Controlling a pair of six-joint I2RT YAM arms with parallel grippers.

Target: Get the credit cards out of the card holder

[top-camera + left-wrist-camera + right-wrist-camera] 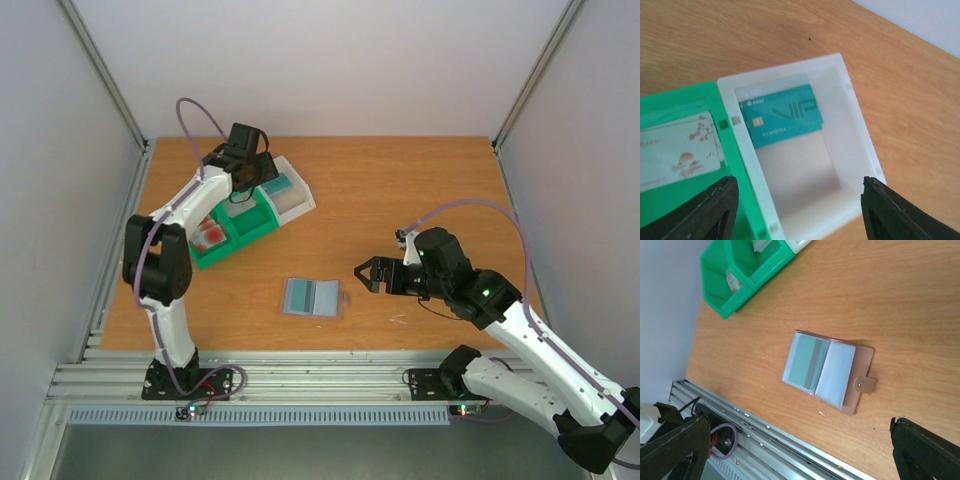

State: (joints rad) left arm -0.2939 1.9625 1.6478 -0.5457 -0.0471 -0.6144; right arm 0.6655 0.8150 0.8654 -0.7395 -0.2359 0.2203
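Right wrist view: we judge the sleeved green credit card [807,365] light, stiff, slick (pinch its edge); left gripper [797,202] and right gripper [801,442] gape empty.

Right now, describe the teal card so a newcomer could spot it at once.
On the table's far left, under the left gripper, sits a green-and-white tray. The teal card lies in its white end compartment. Unlike the pale, red-blossomed card in the green compartment alongside, it reads VIP.
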